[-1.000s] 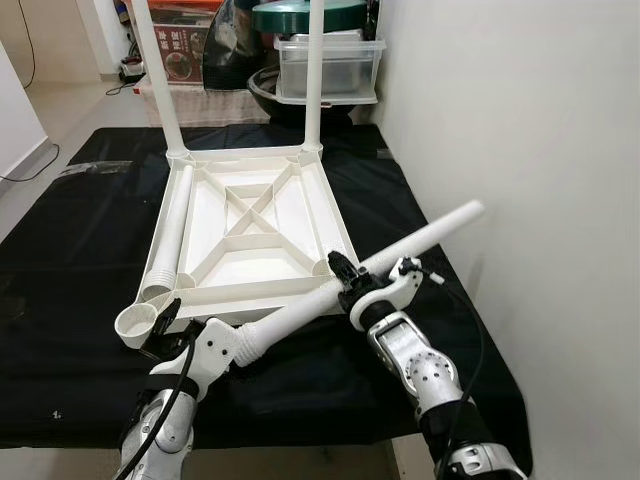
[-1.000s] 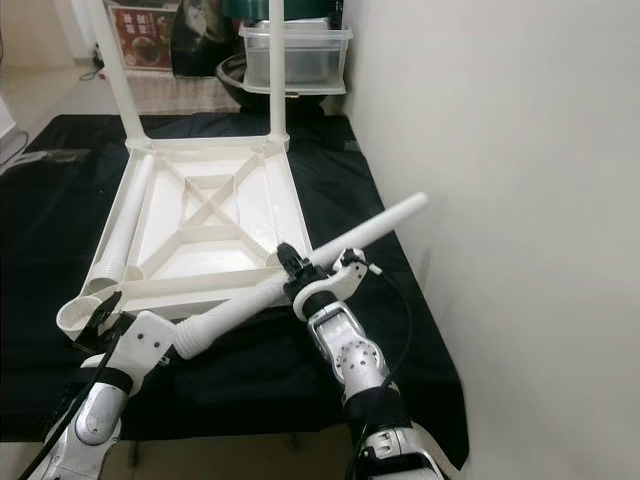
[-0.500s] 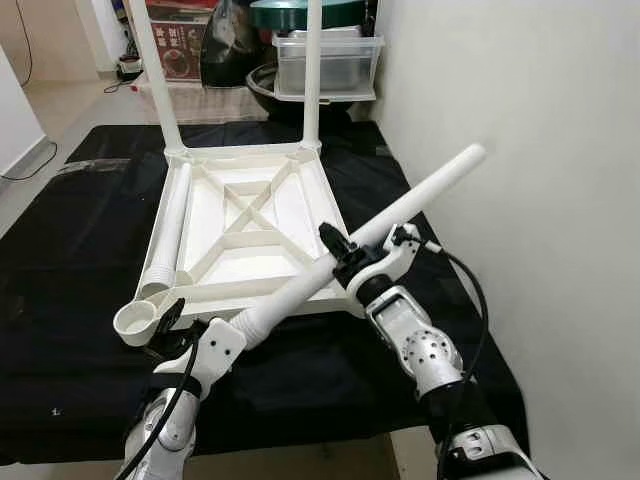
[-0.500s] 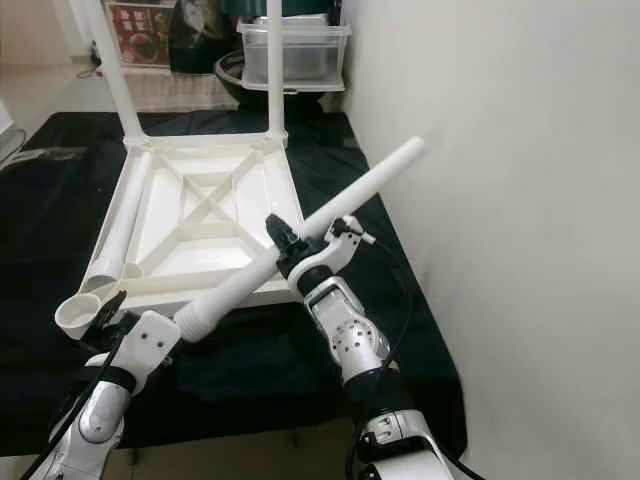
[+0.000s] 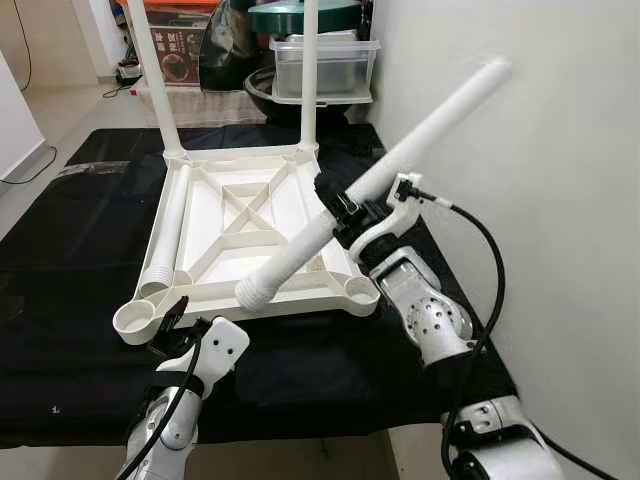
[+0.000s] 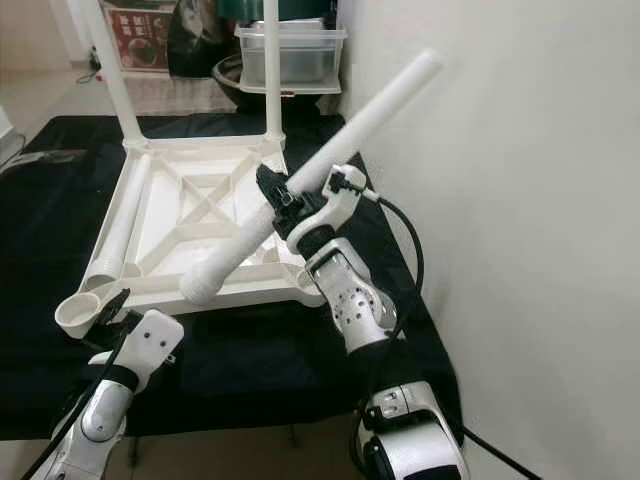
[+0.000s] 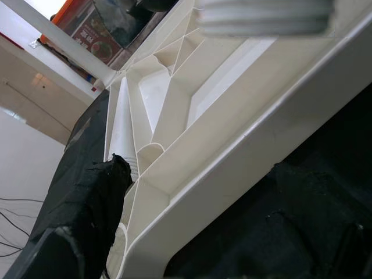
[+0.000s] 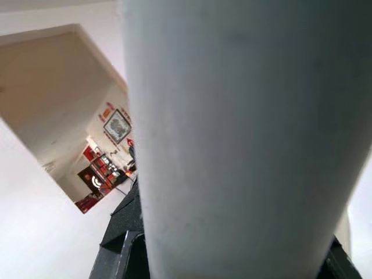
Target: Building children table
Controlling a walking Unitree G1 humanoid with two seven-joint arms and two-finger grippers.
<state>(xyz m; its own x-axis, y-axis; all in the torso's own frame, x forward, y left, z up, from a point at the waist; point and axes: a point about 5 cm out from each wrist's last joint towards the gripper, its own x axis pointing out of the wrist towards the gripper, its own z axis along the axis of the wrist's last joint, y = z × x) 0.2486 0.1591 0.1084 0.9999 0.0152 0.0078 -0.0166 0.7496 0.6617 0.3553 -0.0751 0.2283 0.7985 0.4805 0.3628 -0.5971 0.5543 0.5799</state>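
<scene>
White tabletop [image 5: 250, 235] lies upside down on a black cloth [image 5: 70, 260]; two legs stand upright in its far corner sockets. A loose leg [image 5: 170, 225] rests along its left inner edge. Right gripper [image 5: 340, 212] has its fingers clamped around the middle of another leg [image 5: 400, 155], held tilted above the near right corner, ridged end low, other end up by the wall [image 5: 540, 150]. Left gripper [image 5: 172, 325] sits low beside the near left corner socket; finger spread unclear.
</scene>
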